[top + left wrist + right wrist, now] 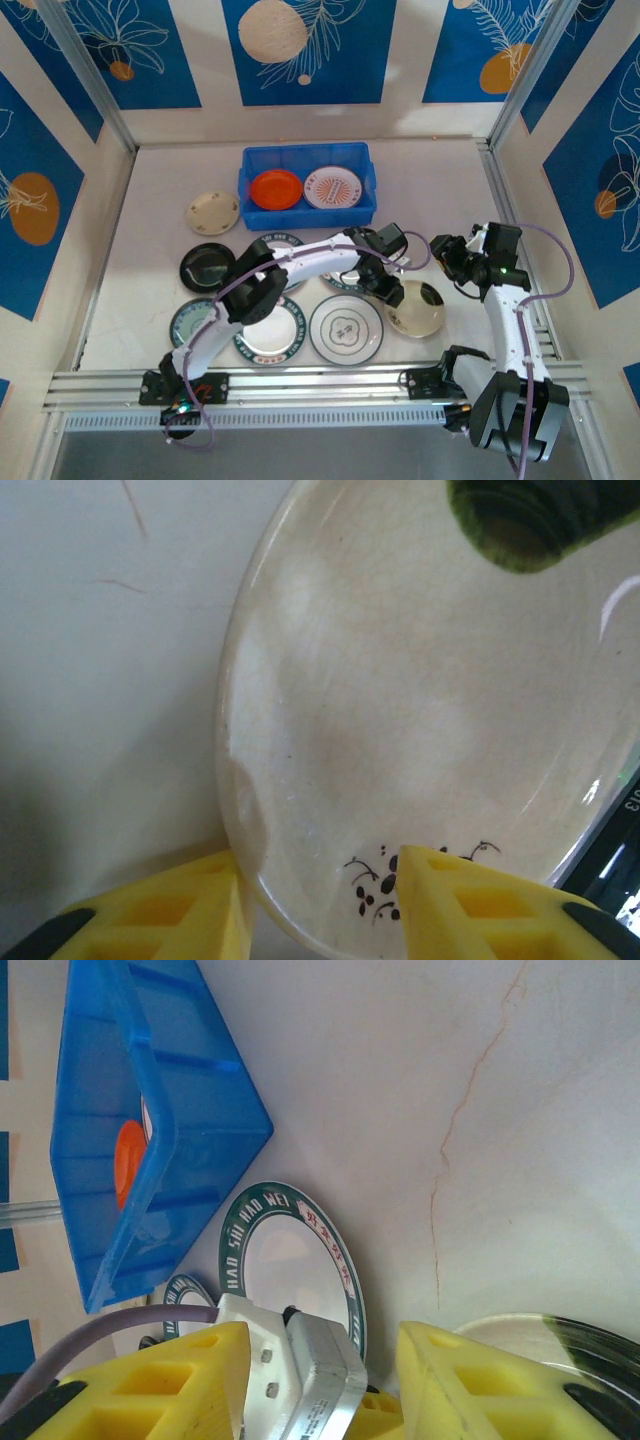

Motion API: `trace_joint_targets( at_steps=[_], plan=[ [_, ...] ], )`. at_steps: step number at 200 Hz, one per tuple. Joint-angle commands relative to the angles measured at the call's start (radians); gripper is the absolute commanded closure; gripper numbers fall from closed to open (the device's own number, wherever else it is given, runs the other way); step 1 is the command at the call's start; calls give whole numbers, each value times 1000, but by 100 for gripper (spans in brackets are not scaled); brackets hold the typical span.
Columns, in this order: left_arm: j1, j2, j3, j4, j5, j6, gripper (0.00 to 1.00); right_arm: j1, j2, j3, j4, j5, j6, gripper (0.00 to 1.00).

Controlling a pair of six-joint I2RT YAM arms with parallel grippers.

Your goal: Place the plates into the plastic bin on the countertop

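You have the cream round plate with a dark green blotch (400,680) lying on the pale off-white table (150,240), at the right end of the front row and well apart from the blue rectangular plastic bin (300,218) at the back. Your left tool (320,855) sits astride that plate's rim, one yellow finger (170,910) outside over the table and the other over the glaze. There is a gap between them, so it is parted and not clamped. In the bin you already have an orange plate (275,188) and a white plate with red markings (332,187). Further left on the table lie green-rimmed white plates (345,328), a black plate (207,265) and, beside the bin, a plain cream plate (212,212). Your right tool (322,1328) hangs just behind and to the right of the blotched plate, fingers wide, holding nothing
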Motion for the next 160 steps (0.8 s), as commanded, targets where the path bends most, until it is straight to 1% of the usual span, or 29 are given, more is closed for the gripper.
trace_joint_targets(
  at_steps=[1,35,50,61,104,126,133,137,160],
  plan=[
    [-14,32,45,-57,6,22,62,-5,-1,-16,8,-29,-13,56],
    [-13,49,64,-63,5,22,71,-6,-3,-21,7,-30,-16,56],
    [-12,51,69,-64,2,22,78,-7,-2,-22,9,-33,-14,56],
    [-11,49,69,-62,0,21,81,-6,-3,-19,10,-33,-13,56],
    [3,41,88,-46,-6,16,88,-7,2,10,12,-27,-8,56],
    [14,39,100,-41,1,16,94,-12,15,32,20,-22,-5,56],
    [20,37,100,-35,7,14,96,-16,21,42,20,-20,-4,56],
    [23,34,100,-32,8,12,100,-19,24,49,21,-20,-4,56],
    [53,10,91,3,27,-20,100,-37,39,94,31,-8,2,56]
  ],
)
